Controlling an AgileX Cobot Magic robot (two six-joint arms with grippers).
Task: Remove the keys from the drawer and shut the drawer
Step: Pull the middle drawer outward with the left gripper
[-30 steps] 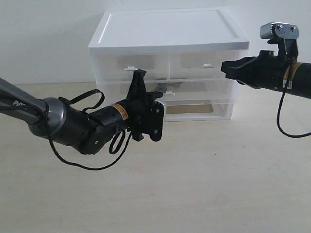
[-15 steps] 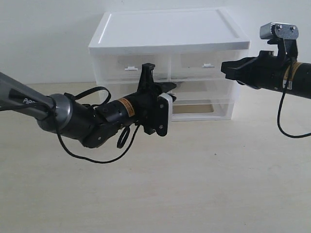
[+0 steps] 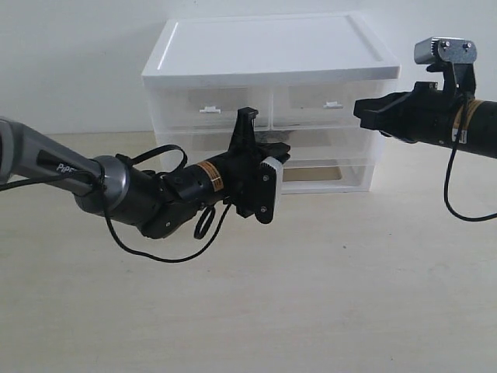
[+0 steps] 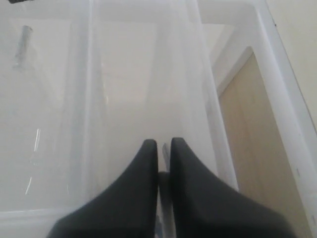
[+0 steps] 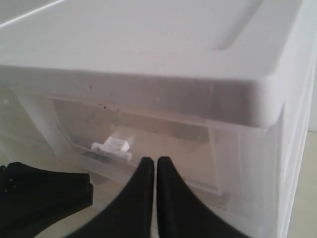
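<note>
Left gripper (image 4: 162, 145) jaws closed at drawer (image 3: 334, 144) — contents unclear; right gripper (image 5: 154, 160) closed.

The translucent plastic drawer cabinet (image 3: 268, 54) is white, the counter (image 3: 349, 295) pale beige, the left pincer (image 4: 163, 144) and right pincer (image 5: 154, 161) black.

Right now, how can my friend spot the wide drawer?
Look at the white chest of drawers at the back of the table. Under its two small drawers sits the wide drawer, where the left gripper points. Unlike them, it runs the chest's full width.
</note>
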